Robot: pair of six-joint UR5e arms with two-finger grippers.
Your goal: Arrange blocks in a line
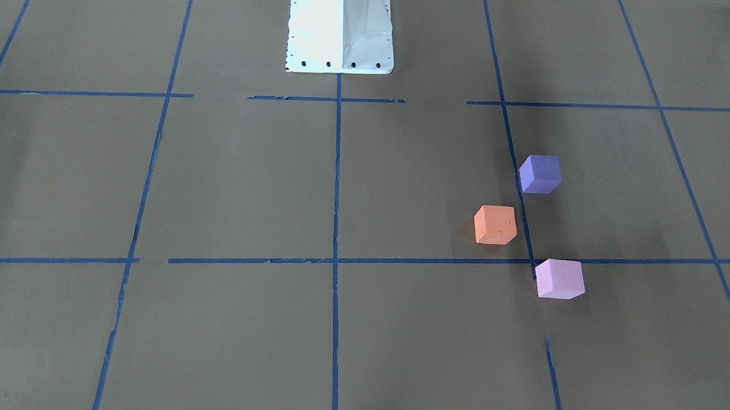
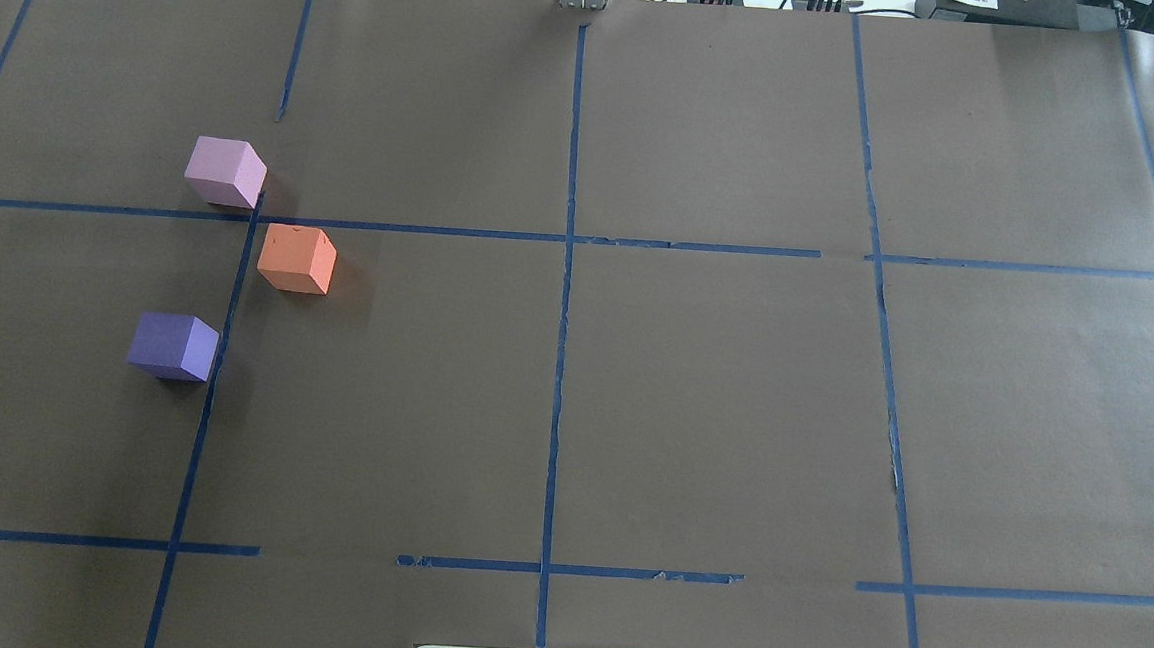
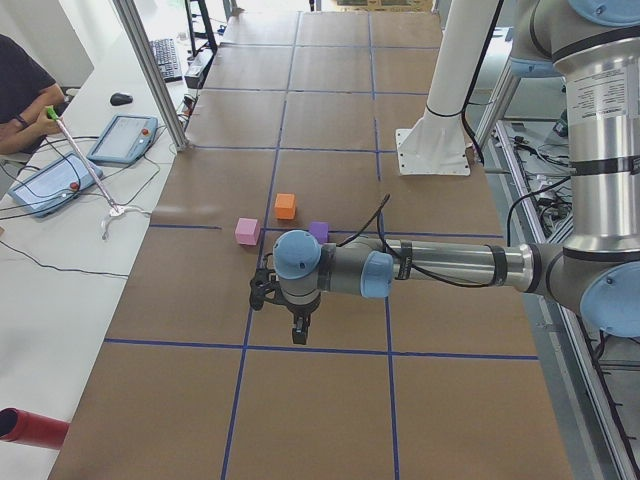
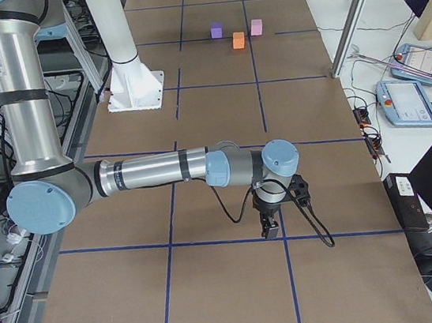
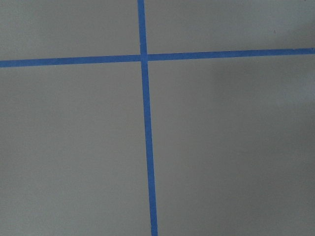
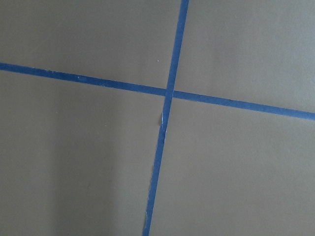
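Three cubes rest apart on the brown paper on the robot's left half. The orange block (image 1: 495, 225) (image 2: 296, 259) sits between the dark purple block (image 1: 540, 173) (image 2: 173, 346), nearer the robot, and the pink-lilac block (image 1: 559, 278) (image 2: 226, 171), farther out. They form a bent row, with the orange one offset towards the table's middle. My left gripper (image 3: 300, 335) hangs over the table end, well short of the blocks (image 3: 285, 206). My right gripper (image 4: 271, 230) hangs at the opposite end, far from the blocks (image 4: 238, 41). I cannot tell whether either is open. Both wrist views show only paper and tape.
Blue tape lines (image 2: 567, 263) grid the paper. The white robot base (image 1: 341, 31) stands at the table's robot side. An operator (image 3: 20, 95), tablets (image 3: 122, 137) and a metal post (image 3: 150, 70) are along the far side. A red cylinder (image 3: 30, 428) stands on the side bench.
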